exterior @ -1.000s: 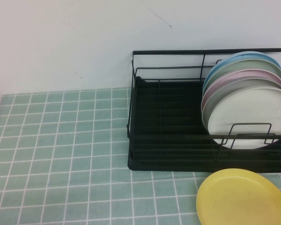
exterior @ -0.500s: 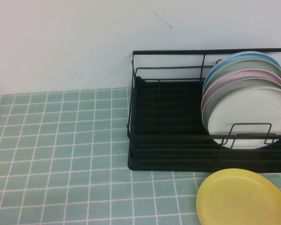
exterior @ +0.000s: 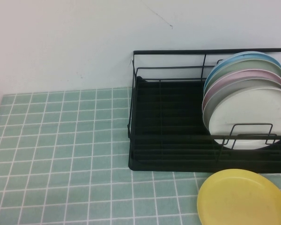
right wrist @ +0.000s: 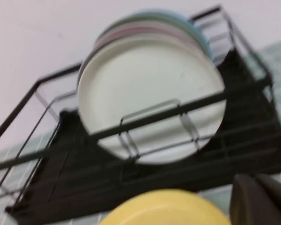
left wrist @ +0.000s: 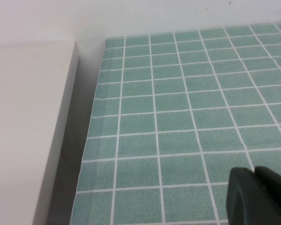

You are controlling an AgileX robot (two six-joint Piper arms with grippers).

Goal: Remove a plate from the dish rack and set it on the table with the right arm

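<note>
The black wire dish rack (exterior: 178,117) stands on the mint-green tiled table (exterior: 61,140) at the right. The cream-white plate (exterior: 253,117) leans upright at the front of a row of plates in the rack's right end; it also shows in the right wrist view (right wrist: 150,89). My right gripper (right wrist: 260,199) is shut and empty, hovering in front of the rack above the table, apart from the plate. My left gripper (left wrist: 255,192) is shut and empty over bare tiles near the table's left edge. Neither gripper shows in the high view.
A yellow plate (exterior: 243,199) lies flat on the table in front of the rack's right end, also in the right wrist view (right wrist: 164,208). Grey, pink, green and blue plates (exterior: 246,70) stand behind the cream one. A white wall (exterior: 84,42) backs the table.
The high view has shifted very slightly; the plates and rack stay in place. No gripper shows in the earlier frames.
</note>
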